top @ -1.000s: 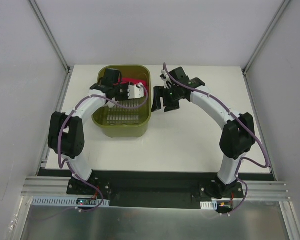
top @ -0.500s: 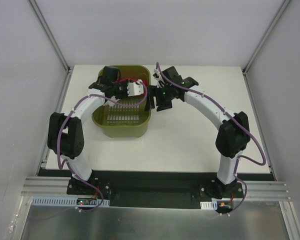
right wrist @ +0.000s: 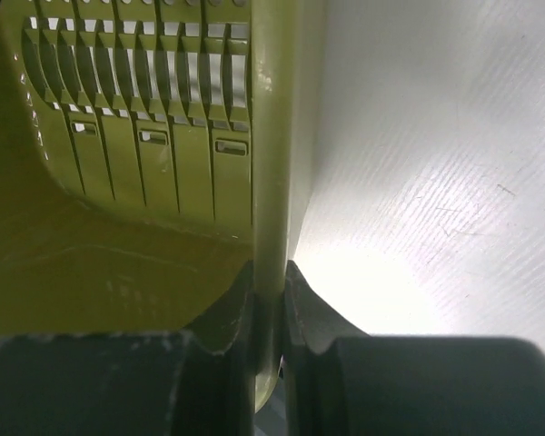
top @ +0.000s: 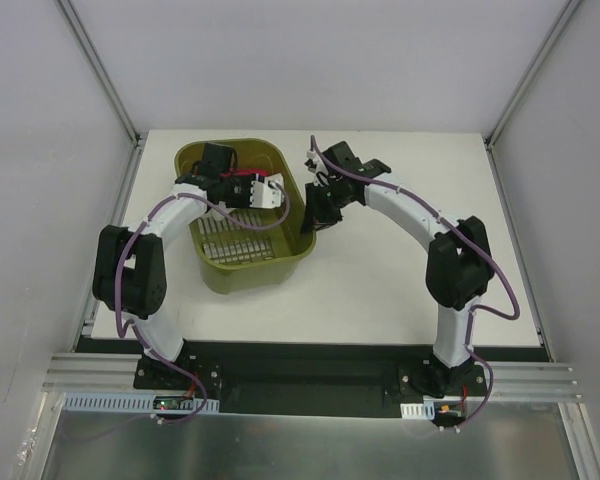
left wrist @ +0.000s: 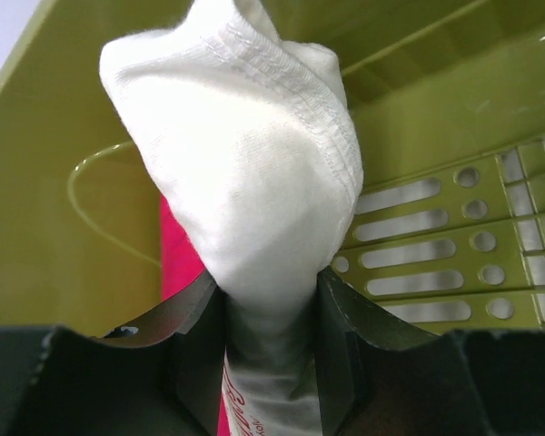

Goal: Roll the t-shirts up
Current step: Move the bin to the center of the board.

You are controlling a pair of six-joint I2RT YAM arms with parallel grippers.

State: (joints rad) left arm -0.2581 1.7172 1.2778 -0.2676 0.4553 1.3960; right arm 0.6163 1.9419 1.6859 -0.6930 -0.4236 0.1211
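One white t-shirt (left wrist: 245, 182); red cloth (left wrist: 175, 259) beside it, same garment or second unclear. One olive basket (top: 250, 278). Two arms: left arm (top: 170, 215), right arm (top: 410, 205). Two pincers: left pincer (left wrist: 268, 286), right pincer (right wrist: 268, 282). One table (top: 400, 280).

An olive-green plastic basket (top: 255, 272) sits on the white worktop (top: 400, 280), left of centre toward the rear, turned askew to its edges. Its floor has slots and round holes; its side walls are solid. Grey panels (top: 40, 150) enclose the worktop.

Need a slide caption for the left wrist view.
Left tool pinches a bunched white tee in the slotted green bin.
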